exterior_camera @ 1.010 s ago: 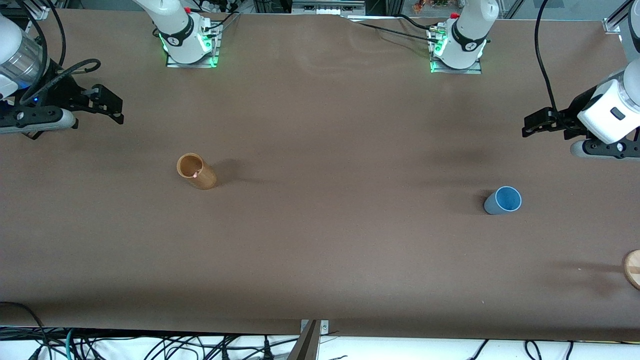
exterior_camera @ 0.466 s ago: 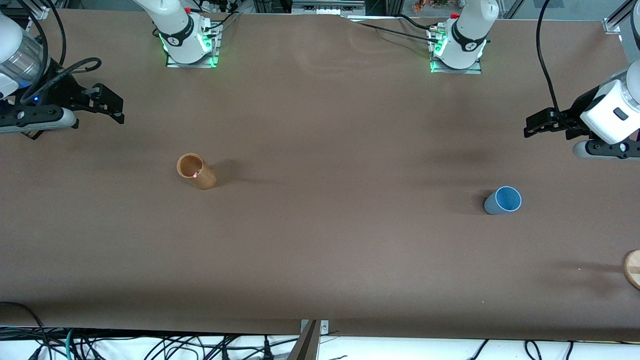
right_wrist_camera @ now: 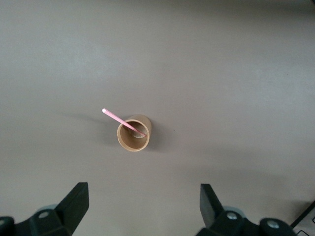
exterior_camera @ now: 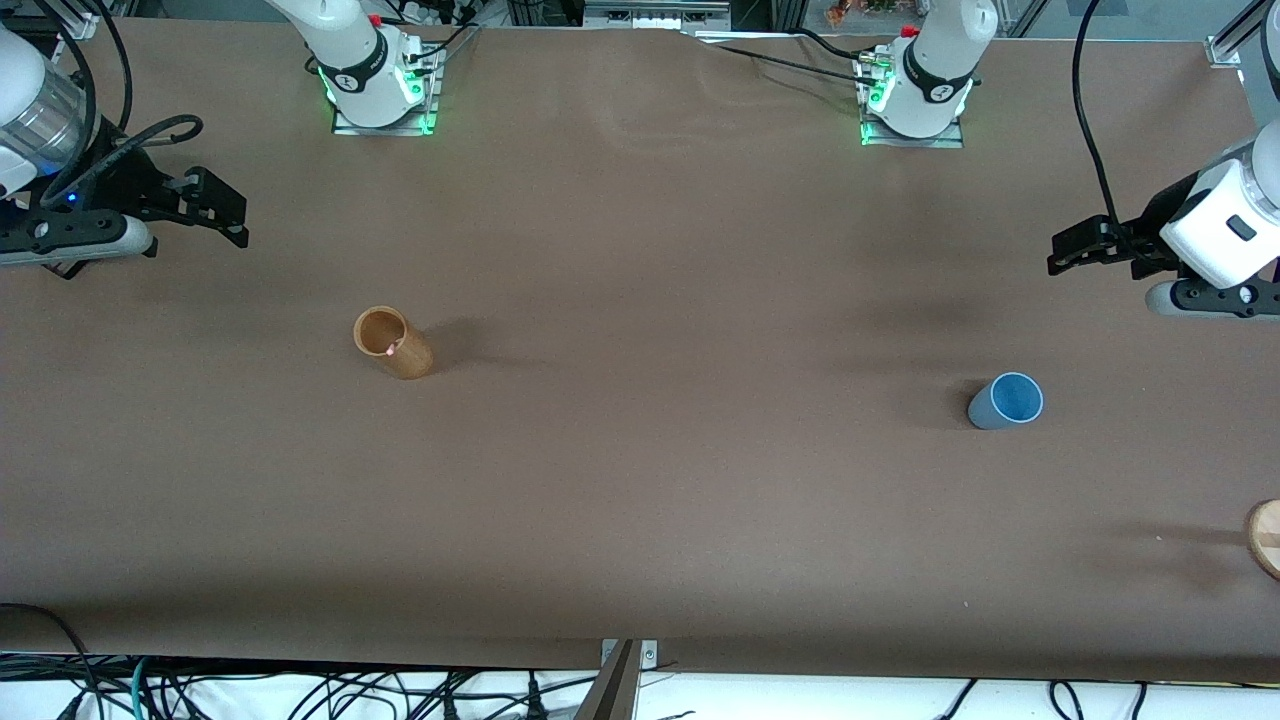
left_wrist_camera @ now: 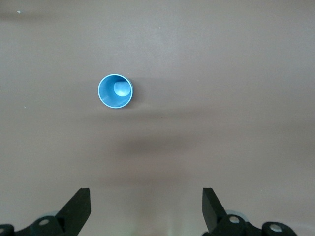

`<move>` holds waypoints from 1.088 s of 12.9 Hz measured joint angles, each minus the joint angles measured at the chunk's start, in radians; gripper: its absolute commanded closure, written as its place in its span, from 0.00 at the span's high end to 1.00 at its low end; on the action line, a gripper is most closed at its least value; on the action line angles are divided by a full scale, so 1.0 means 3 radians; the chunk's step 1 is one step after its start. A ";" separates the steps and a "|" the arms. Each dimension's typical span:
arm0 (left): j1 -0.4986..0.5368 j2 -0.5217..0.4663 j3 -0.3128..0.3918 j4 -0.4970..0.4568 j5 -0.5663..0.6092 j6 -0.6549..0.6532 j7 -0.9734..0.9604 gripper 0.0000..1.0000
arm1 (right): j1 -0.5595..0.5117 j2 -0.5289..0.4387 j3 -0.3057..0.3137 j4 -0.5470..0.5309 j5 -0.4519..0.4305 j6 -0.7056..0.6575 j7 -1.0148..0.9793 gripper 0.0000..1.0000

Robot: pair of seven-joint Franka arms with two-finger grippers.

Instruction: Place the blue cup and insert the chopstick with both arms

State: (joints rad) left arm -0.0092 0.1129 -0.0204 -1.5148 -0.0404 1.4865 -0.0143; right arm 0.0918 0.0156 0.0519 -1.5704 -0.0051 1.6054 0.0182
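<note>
Brown worktop (exterior_camera: pixel 640 480) with two things of the task well apart on it. Toward the left arm's end: blue cup (exterior_camera: pixel 1006 401), upright, mouth up, nothing inside; seen straight down from the left wrist too (left_wrist_camera: pixel 115 91). Toward the right arm's end: tan wooden holder (exterior_camera: pixel 392 343), upright, with the pink chopstick (right_wrist_camera: pixel 124 121) standing slanted in it, lower end inside the holder (right_wrist_camera: pixel 134 133), upper end leaning out over the rim. From the front, only the chopstick's pink tip (exterior_camera: pixel 389 350) showing at the holder's rim.

Left gripper (exterior_camera: pixel 1075 245) up in the air over bare worktop at the left arm's end, not over the cup, fingers spread wide, nothing between them; same from its own wrist camera (left_wrist_camera: pixel 146 209), both black fingers (left_wrist_camera: pixel 78 206) apart with only worktop between. Right gripper (exterior_camera: pixel 222 215) up over bare worktop at the right arm's end, apart from the holder, likewise spread wide and holding nothing; in its wrist view (right_wrist_camera: pixel 142 204) fingers (right_wrist_camera: pixel 76 199) well apart, holder and chopstick in sight below.

At the worktop's edge by the left arm's end, nearer to the front camera than the cup: part of a round wooden piece (exterior_camera: pixel 1266 537), cut off by the frame.
</note>
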 measured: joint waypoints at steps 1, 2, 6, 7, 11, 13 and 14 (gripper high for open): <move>0.0000 0.0000 0.0000 0.0000 0.0000 0.0000 0.0000 1.00 | 0.0000 0.0000 0.0000 0.0000 0.0000 0.0000 0.0000 1.00; -0.0001 0.0000 0.0000 0.0000 0.0000 0.0000 0.0000 1.00 | 0.0000 0.0000 0.0000 0.0000 0.0000 0.0000 0.0000 1.00; -0.0008 0.0000 -0.0002 0.0000 0.0000 0.0000 0.0000 1.00 | 0.0000 0.0000 0.0000 0.0000 0.0000 0.0000 0.0000 1.00; -0.0009 0.0000 -0.0005 0.0000 0.0000 0.0000 0.0000 1.00 | 0.0000 0.0000 0.0000 0.0000 0.0000 0.0000 0.0000 1.00; -0.0009 0.0001 -0.0006 0.0000 0.0000 0.0000 0.0000 1.00 | 0.0000 0.0000 0.0000 0.0000 0.0000 0.0000 0.0000 1.00; -0.0006 0.0019 -0.0004 0.0000 0.0000 0.0000 -0.0002 1.00 | 0.0000 0.0000 0.0000 0.0000 0.0000 0.0000 0.0000 1.00; -0.0005 0.0039 -0.0004 0.0000 0.0000 0.0000 -0.0002 1.00 | 0.0000 0.0000 0.0000 0.0000 0.0000 0.0000 0.0000 1.00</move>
State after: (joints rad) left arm -0.0106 0.1245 -0.0215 -1.5149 -0.0404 1.4866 -0.0150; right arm 0.0918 0.0156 0.0519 -1.5704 -0.0051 1.6054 0.0183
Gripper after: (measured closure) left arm 0.000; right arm 0.000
